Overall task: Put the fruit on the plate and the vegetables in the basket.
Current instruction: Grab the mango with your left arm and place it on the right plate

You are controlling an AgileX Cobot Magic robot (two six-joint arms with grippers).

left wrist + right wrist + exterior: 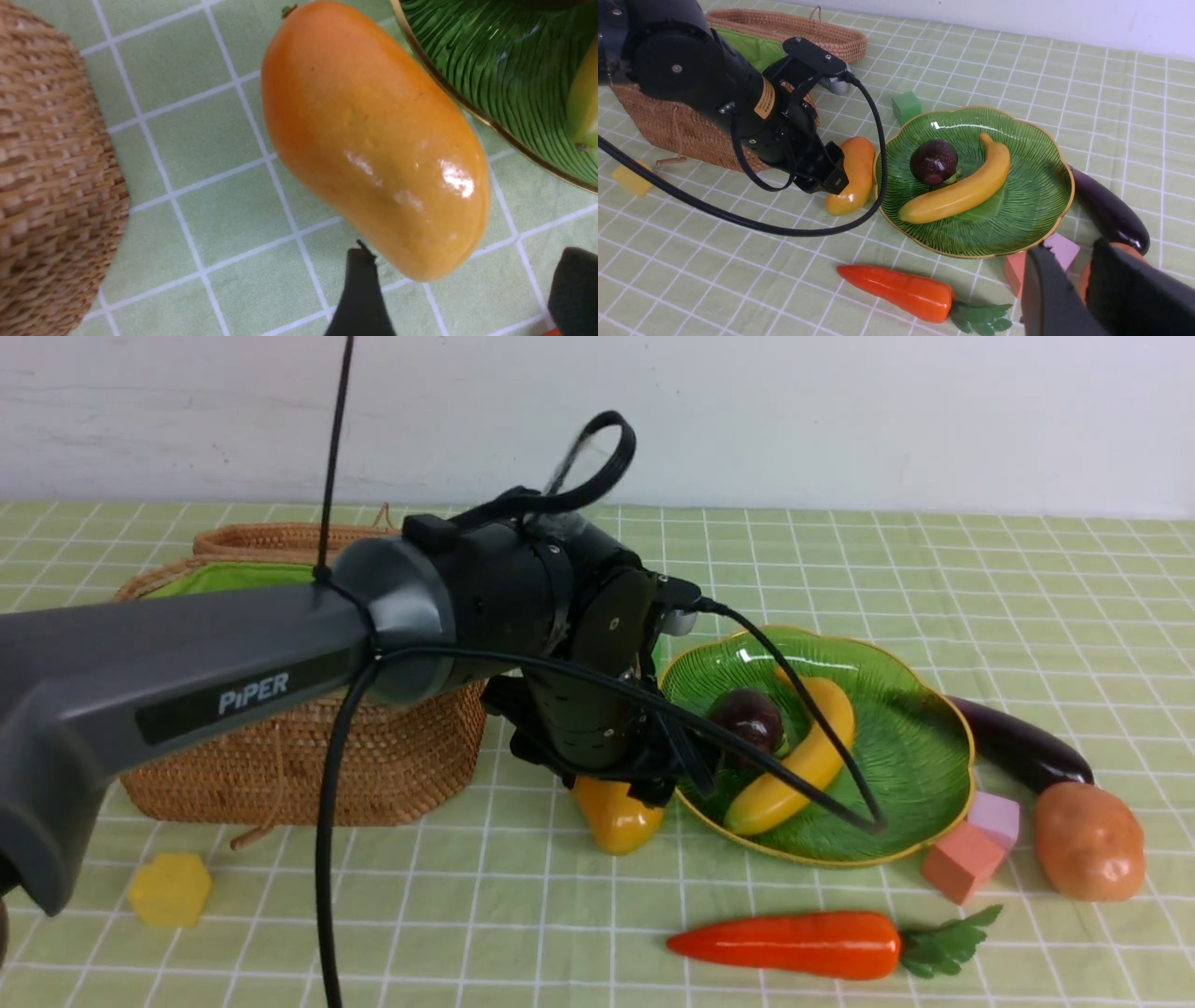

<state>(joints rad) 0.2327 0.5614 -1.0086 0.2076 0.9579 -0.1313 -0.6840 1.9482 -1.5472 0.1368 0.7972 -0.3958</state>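
Observation:
The orange-yellow mango [369, 140] lies on the cloth between the wicker basket [373, 765] and the green leaf plate [896, 747]. My left gripper [465, 275] hangs low over it, open, its two black fingers straddling the mango's end without closing on it. On the plate rest the banana [803, 756] and the dark mangosteen [747, 719]. The eggplant [1018, 742] and the potato [1088, 840] lie right of the plate, the carrot [794, 945] in front. My right gripper [1069, 252] hovers away from the potato, narrowly open and empty.
A yellow block [170, 889] sits in front of the basket. A salmon block [962, 861] and a lilac block [994, 817] touch the plate's right front rim. A green block [906, 107] stands behind the plate. The left arm's black cable [822, 728] droops across the plate.

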